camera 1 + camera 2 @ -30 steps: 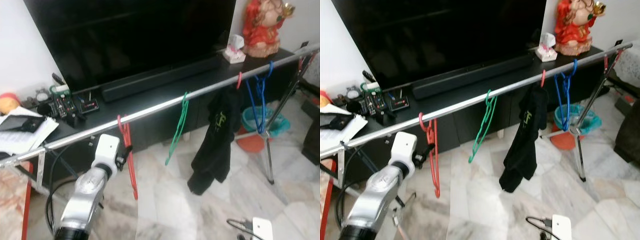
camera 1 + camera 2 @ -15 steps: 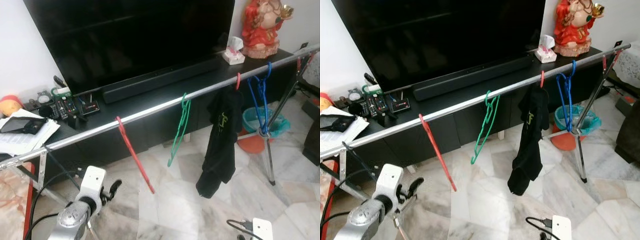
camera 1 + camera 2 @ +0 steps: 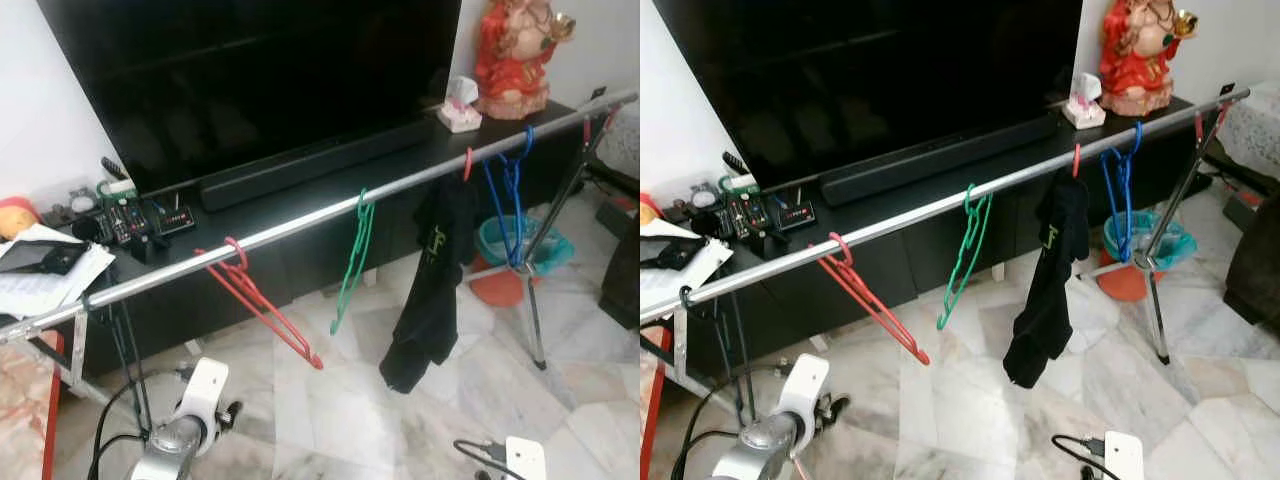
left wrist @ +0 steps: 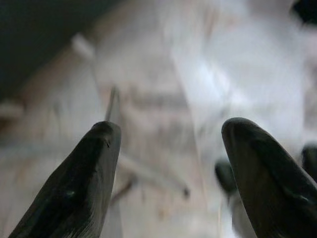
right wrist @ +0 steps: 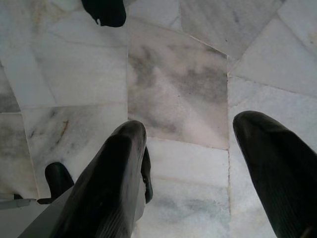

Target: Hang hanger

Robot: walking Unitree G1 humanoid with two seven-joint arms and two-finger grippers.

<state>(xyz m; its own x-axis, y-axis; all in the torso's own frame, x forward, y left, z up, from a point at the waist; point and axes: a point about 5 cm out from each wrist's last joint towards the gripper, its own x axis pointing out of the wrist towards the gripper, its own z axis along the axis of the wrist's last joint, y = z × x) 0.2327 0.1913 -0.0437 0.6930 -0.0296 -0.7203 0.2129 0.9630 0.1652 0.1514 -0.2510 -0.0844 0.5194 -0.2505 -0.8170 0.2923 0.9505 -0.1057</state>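
Red hanger [image 3: 262, 305] on rail [image 3: 300, 226], beside green hanger [image 3: 351, 262], black garment [image 3: 432, 285]; left tool [image 4: 168, 173] and right tool [image 5: 190, 168] wide, empty

Even, soft indoor light; head views sharp, with faint reflections on the large black television screen [image 3: 260, 80]. Left wrist view motion-blurred; pale marble floor [image 5: 173, 84] crisp in right wrist view.

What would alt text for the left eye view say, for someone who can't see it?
A red hanger hangs tilted on a silver rail, beside a green hanger, a black garment and a blue hanger. The left gripper is low, empty.
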